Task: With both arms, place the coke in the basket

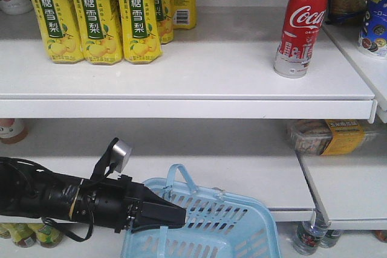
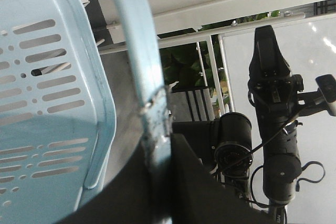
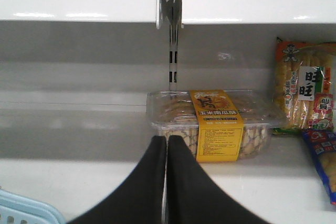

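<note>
Left gripper [image 1: 175,216], lower left of frame, clamped on the handle [image 2: 140,72] of the basket [image 1: 236,228]. Coke [image 1: 302,25] upright on the top shelf [image 1: 181,77], upper right, well apart from the basket. Right gripper [image 3: 167,153]: tips pressed together, pointed at a clear box [image 3: 173,108] of biscuits with a yellow label.

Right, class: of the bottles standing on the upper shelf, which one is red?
The Coca-Cola bottle, alone at the right of the shelf; the yellow pear-drink bottles are crowded together at its left end.
</note>
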You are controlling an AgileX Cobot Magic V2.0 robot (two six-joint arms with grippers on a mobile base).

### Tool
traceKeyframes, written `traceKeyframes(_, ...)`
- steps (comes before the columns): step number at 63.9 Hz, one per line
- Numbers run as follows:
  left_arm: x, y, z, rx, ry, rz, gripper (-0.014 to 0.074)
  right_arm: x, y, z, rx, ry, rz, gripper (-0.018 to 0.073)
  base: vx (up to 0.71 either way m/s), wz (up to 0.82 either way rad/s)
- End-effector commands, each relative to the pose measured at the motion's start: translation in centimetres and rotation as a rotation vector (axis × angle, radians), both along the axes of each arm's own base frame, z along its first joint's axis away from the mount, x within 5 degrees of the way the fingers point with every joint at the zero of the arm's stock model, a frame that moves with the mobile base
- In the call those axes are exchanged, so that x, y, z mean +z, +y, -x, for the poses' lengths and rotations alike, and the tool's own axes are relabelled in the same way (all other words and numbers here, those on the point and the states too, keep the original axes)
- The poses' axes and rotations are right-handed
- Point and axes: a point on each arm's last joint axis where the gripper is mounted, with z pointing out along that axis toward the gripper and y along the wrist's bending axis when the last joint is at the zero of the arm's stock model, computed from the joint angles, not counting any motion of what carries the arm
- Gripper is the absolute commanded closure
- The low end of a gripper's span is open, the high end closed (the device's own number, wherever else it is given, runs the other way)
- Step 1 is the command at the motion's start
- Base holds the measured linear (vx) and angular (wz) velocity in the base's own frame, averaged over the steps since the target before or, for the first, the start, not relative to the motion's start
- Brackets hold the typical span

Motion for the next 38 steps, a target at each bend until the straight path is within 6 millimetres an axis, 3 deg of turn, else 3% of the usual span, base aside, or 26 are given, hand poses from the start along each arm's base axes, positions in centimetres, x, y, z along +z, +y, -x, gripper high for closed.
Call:
traceKeyframes(1,3.41,-0.37,0.45,-0.065,-0.072,0.226,0.0603,0.44,0.01,0.08,0.0,-0.085,0.008,0.0568,-0.03,0.02)
traceKeyframes(38,3.41,-0.37,0.46,-0.066,-0.072,0.226,0.0603,0.44,0.01,0.08,0.0,-0.085,0.008,0.0568,-0.01,0.0)
